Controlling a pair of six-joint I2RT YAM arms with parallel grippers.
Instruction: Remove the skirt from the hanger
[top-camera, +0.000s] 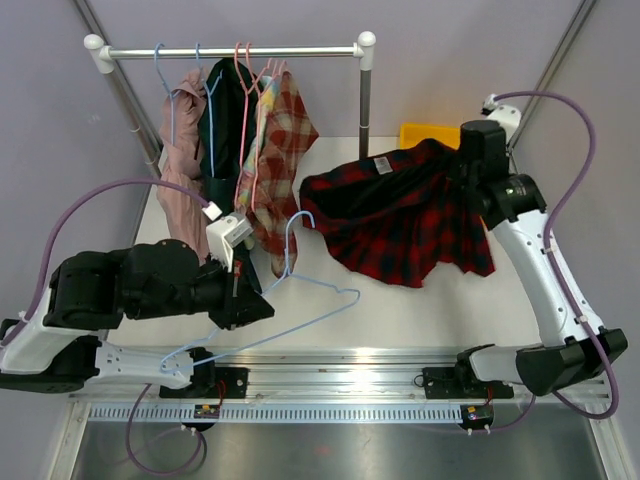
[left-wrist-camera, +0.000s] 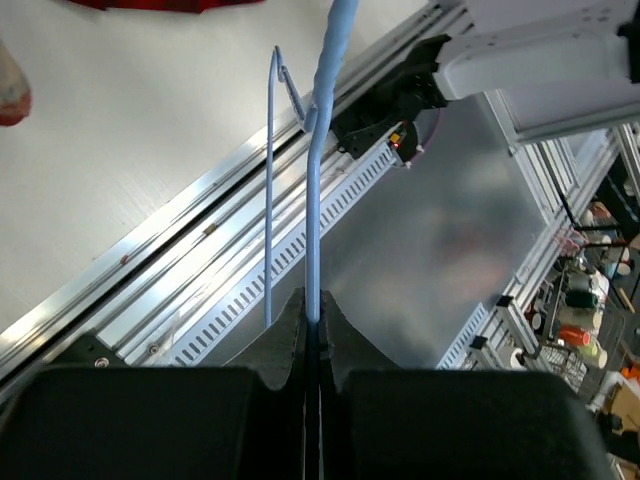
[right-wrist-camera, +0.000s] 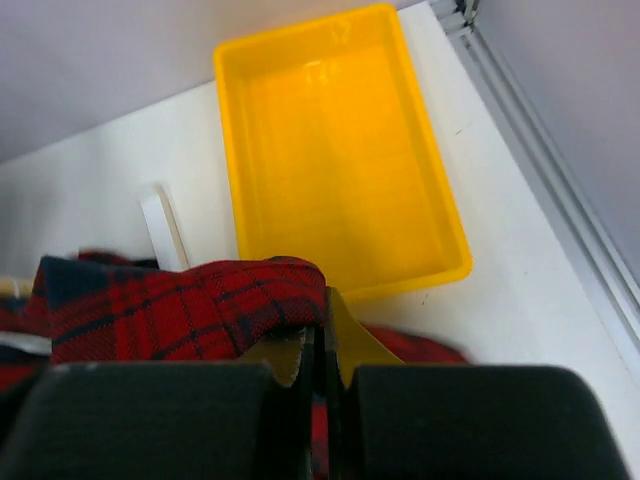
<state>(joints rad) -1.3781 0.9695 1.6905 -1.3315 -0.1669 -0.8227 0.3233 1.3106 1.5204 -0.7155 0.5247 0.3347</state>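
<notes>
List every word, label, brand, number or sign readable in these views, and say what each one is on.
No text in any view can be read.
White label on the red plaid skirt: its print is too small to read.
Raised marks inside the yellow bin: too faint to read.
Items on the shelves in the background of the left wrist view: too blurred to read.
</notes>
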